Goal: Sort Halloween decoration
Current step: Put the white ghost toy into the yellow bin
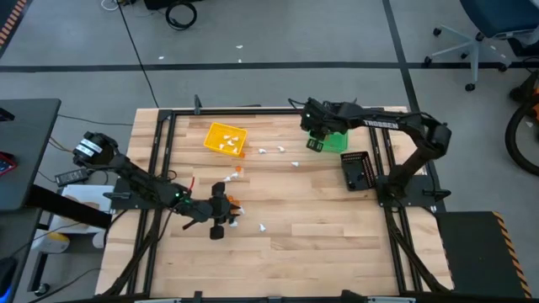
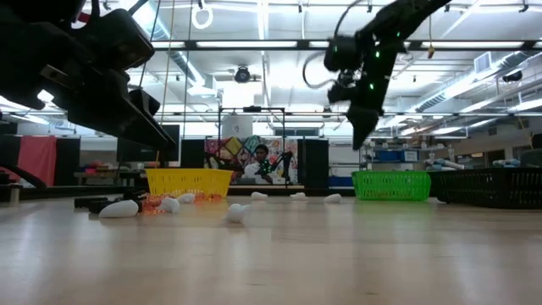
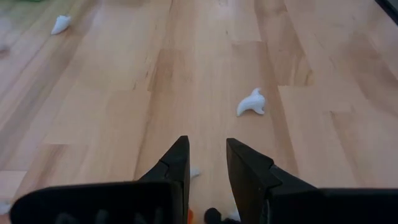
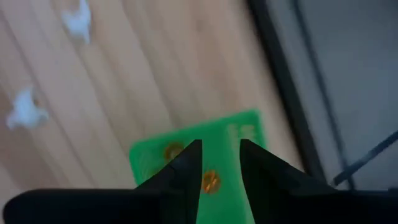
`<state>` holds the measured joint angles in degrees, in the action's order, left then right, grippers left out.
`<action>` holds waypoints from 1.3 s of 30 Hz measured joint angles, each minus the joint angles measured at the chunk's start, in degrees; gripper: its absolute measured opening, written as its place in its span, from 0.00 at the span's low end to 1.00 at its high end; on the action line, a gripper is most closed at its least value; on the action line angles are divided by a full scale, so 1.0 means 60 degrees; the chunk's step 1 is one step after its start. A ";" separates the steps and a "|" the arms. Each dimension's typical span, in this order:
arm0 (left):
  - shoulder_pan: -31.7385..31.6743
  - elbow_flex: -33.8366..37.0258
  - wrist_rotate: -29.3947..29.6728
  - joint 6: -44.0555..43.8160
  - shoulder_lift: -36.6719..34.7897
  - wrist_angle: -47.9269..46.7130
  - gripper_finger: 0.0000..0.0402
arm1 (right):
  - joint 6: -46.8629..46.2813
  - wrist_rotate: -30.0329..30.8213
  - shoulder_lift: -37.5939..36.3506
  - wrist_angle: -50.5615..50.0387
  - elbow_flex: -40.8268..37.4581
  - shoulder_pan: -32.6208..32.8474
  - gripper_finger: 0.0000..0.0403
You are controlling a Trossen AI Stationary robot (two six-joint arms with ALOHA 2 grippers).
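Tiny white and orange Halloween trinkets lie scattered on the wooden table. A white ghost trinket [image 3: 252, 102] lies ahead of my left gripper [image 3: 208, 163], which stands open low over the table near its front left [image 1: 227, 210]; small orange and black bits [image 3: 200, 215] show below its fingers. My right gripper [image 4: 221, 163] hangs open above the green bin [image 4: 236, 134] at the far right [image 1: 337, 141], clear of it in the low view [image 2: 360, 127]. Orange trinkets [image 4: 210, 180] lie in that bin.
A yellow bin [image 1: 226, 139] with white pieces stands at the far left, and a black bin [image 1: 358, 171] at the right. White trinkets [image 1: 280, 150] lie between the bins, and one [image 1: 262, 226] near the front. A person [image 2: 261, 161] sits in the room behind.
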<state>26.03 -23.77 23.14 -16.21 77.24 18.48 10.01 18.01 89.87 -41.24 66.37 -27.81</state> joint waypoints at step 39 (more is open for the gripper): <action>-0.1730 0.0000 0.0001 0.1944 -0.0023 0.0323 0.20 | -0.1664 0.1007 0.0599 1.0298 -0.3468 0.4810 0.37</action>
<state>15.65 -23.77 23.14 -4.54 77.10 20.41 0.02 24.05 93.47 20.55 45.56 1.05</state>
